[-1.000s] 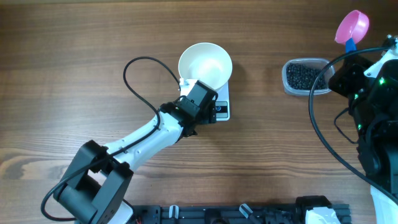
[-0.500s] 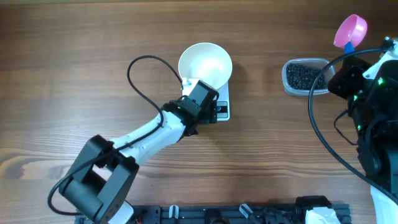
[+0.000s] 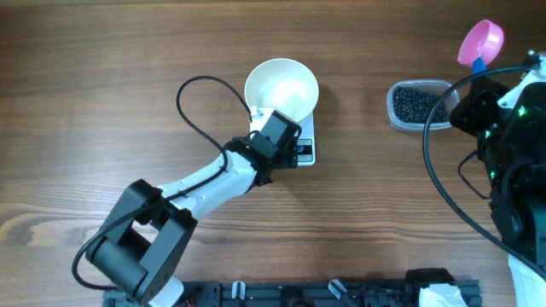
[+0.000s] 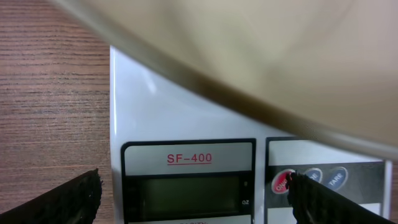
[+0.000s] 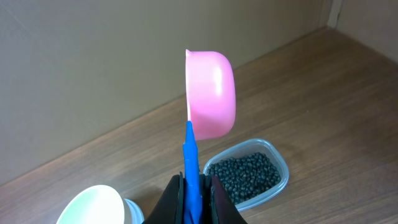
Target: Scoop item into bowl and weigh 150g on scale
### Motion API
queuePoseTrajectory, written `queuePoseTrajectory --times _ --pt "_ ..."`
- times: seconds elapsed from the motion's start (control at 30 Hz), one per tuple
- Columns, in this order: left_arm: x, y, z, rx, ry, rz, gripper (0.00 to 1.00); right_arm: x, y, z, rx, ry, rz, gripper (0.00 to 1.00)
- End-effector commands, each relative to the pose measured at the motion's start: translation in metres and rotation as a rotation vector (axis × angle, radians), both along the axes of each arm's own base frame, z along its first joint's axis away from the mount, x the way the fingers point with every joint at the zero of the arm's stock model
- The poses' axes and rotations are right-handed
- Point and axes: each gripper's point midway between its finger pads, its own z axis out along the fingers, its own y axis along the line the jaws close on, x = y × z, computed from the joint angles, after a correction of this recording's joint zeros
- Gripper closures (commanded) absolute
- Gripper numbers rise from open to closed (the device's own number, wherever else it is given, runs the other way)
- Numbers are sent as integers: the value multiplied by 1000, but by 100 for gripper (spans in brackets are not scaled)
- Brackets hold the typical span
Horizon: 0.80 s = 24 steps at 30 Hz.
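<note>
Left hand, spread wide, crowded the front edge of the scale, w/ the bowl rim overhanging just above it. Its arm blocked the near-left approach. Desk btwn bowl & tub lay open; scoop hung to the tub's far right, not over it.

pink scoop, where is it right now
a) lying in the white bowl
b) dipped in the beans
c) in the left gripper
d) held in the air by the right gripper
d: the right gripper is shut on the handle of the pink scoop, whose cup is up in the air, clear of the beans.
</note>
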Motion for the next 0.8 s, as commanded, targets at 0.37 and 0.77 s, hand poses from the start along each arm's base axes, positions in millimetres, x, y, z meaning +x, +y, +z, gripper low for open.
queuePoseTrajectory --times 0.37,0.77 --pt "-1 -2 -10 16 13 -19 0 -1 -4 10 -25 -21 -12 96" --pt "-4 1 -23 38 42 -18 0 -1 -4 10 -25 -21 -12 96"
